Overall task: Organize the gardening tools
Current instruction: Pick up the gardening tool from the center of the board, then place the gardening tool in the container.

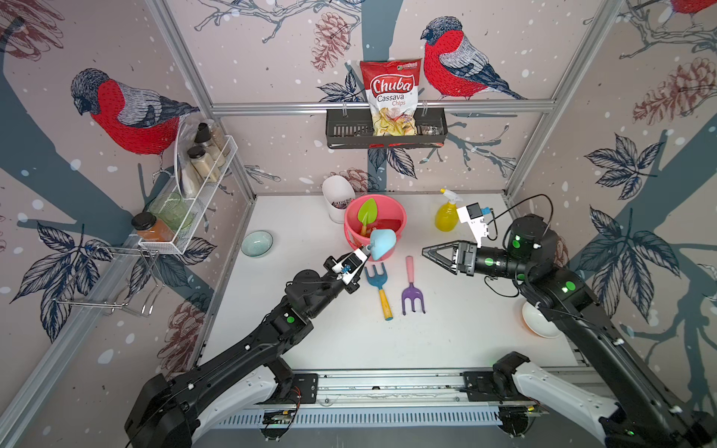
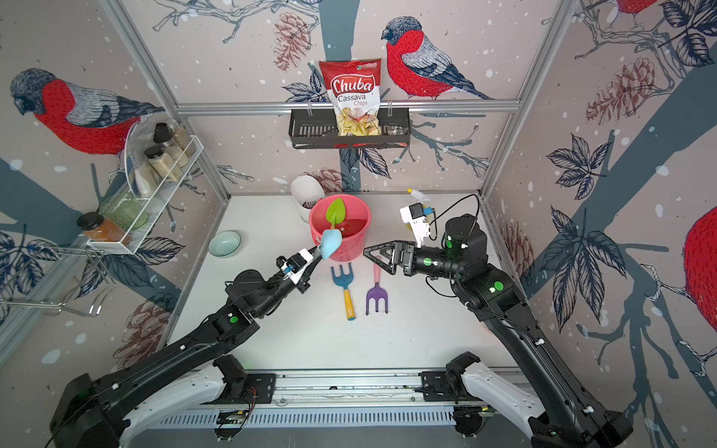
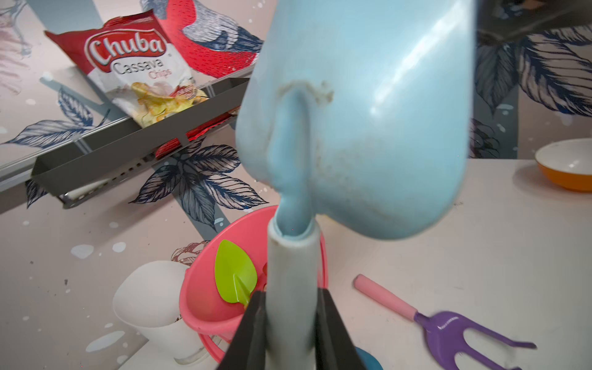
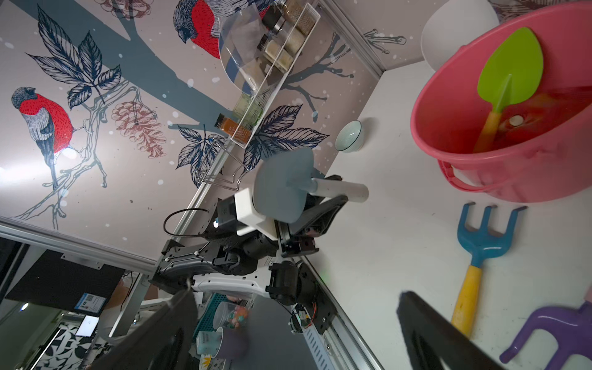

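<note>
We've got the left gripper (image 1: 364,253) clamped on the trowel (image 1: 382,244) handle up in the air short of the bucket, spade (image 1: 366,212) inside, fork (image 1: 375,276) and rake (image 1: 412,294) on the bench (image 1: 446,329), right gripper (image 1: 426,251) wide open, empty.

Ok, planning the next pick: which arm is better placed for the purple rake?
Right. The right hand is open, empty and high above the table; the left hand is shut on the trowel up in the air.
</note>
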`<state>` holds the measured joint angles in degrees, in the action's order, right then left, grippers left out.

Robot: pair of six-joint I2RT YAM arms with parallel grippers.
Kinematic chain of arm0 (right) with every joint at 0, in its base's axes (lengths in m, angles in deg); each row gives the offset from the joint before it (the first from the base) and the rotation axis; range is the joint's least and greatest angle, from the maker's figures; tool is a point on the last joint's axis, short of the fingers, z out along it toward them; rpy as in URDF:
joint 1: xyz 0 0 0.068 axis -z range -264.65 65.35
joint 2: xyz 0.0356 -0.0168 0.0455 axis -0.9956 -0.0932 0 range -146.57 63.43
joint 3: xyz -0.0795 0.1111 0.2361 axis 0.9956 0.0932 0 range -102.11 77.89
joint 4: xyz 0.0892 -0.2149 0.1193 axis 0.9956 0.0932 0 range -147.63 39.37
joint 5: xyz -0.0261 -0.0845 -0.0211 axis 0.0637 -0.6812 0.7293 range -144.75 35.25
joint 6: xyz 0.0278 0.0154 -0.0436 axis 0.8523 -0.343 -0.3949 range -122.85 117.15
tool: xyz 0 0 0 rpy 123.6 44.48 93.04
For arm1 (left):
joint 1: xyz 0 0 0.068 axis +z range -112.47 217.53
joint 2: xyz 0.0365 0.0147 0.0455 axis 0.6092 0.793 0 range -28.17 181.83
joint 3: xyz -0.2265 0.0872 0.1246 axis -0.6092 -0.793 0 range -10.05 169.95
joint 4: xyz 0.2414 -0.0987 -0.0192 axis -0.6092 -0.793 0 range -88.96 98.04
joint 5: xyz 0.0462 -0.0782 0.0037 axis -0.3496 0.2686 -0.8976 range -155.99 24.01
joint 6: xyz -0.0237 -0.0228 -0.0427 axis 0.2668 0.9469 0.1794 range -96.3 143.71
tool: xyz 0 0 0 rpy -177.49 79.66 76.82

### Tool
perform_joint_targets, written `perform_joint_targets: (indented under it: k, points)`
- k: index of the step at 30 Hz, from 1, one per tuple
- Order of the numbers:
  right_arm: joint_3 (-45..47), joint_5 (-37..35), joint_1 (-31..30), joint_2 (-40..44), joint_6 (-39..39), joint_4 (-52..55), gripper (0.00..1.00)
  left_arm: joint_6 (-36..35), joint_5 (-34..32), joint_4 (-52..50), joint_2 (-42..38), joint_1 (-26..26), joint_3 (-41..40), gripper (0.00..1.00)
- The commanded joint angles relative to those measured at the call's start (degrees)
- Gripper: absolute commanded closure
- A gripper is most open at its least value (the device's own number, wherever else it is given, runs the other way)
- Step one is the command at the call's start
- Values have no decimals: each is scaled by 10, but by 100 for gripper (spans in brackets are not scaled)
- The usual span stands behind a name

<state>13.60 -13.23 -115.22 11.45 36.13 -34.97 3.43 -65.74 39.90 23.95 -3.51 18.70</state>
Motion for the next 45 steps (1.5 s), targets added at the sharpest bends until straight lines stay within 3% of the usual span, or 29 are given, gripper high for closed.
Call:
perform_joint_targets:
  k: [1, 11, 21, 30, 45]
  points:
    - [18, -36, 4, 10, -1, -31, 0, 77, 23, 163, 35, 26, 1, 100]
    - [95, -74, 6, 47, 11, -73, 0, 199, 105, 391, 253, 112, 81, 100]
    - [112, -96, 8, 69, 7, -56, 0, 230, 129, 450, 420, 135, 147, 100]
    - [128, -100, 13, 73, 11, -63, 0, 237, 123, 479, 487, 139, 155, 100]
    - [149, -104, 21, 78, 15, -71, 0, 228, 114, 481, 511, 138, 155, 100]
